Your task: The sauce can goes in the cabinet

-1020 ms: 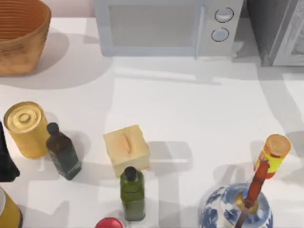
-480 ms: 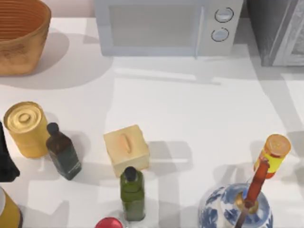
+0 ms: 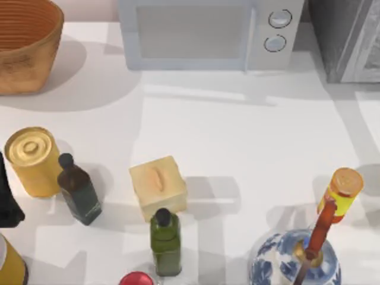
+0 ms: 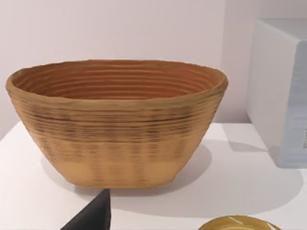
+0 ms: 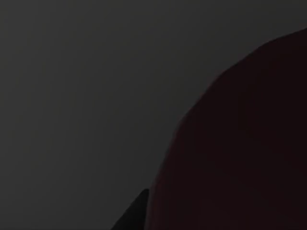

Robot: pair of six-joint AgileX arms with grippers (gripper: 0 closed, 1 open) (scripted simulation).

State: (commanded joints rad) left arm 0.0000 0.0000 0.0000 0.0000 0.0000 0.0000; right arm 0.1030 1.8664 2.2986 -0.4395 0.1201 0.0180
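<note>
At the counter's front-left corner, cut off by the edge, sits what may be your sauce can (image 3: pixel 9 267); I can't confirm it. Your left arm (image 3: pixel 6 205) waits at the left edge beside it, and I cannot tell its grip. A low carry across could topple the green bottle (image 3: pixel 165 240) or the vase (image 3: pixel 294 261) before reaching the cabinet (image 3: pixel 341 35) at the back-right corner. The right wrist view is dark.

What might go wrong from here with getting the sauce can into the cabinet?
Three risks. The dark grey textured cabinet sits at the top view's upper right corner, cut off by the frame, so I cannot tell whether it is open. The slim yellow bottle with orange cap and the blue-and-white vase stand tall on the right side, and an arm passing over could tip them. The right wrist view is dark, so it cannot confirm a grip.
</note>
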